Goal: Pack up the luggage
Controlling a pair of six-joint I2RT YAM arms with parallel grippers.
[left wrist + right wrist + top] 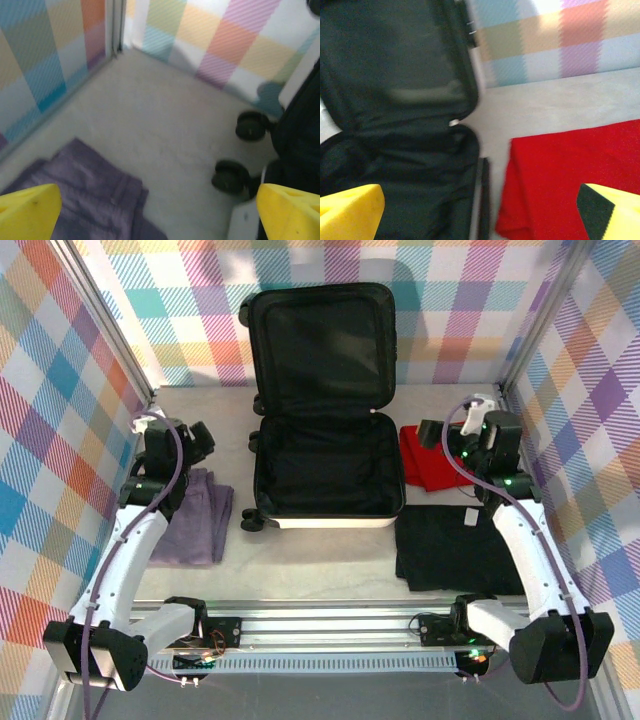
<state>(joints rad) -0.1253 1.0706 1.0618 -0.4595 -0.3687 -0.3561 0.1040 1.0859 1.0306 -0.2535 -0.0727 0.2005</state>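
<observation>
The luggage (328, 465) lies open in the middle of the counter (330, 565), toward the far side. Its lower half is flat on the surface, and its lid stands upright against the checked wall (450, 300) behind. It is a small hard-shell case. The white shell shows as a thin rim along the near edge, and both halves are lined in soft black fabric with a black band around their openings. Its black wheels (230, 176) stick out on the left side. The left hand (195, 445) hovers just left of the case, over the far end of a folded purple cloth (195, 520), with its yellow fingers spread wide and nothing between them. The right hand (440, 435) hangs just right of the case above a folded red cloth (425, 465), also fully open and gripping nothing. A folded black cloth (450, 545) lies nearer, in front of the red one.
</observation>
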